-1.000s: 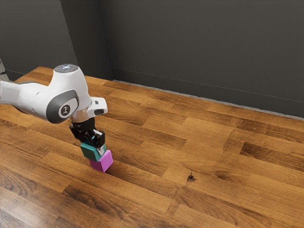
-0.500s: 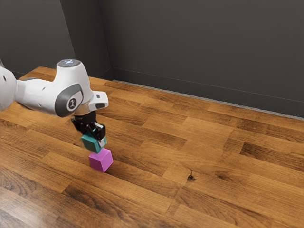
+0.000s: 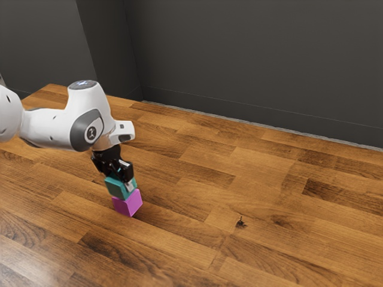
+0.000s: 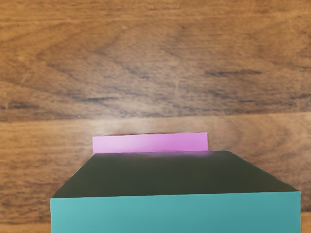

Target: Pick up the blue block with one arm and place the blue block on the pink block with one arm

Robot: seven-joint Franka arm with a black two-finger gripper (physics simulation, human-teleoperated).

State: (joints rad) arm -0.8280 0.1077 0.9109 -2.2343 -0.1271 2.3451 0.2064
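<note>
Wooden table (image 3: 269,179) carries the pink block. My arm (image 3: 60,127) reaches in from the exterior view's left. The tool (image 3: 118,176) points down, fingers clamped on the blue block (image 3: 120,188), which looks teal. The blue block sits directly over the pink block (image 3: 128,204) and appears to touch its top.
</note>
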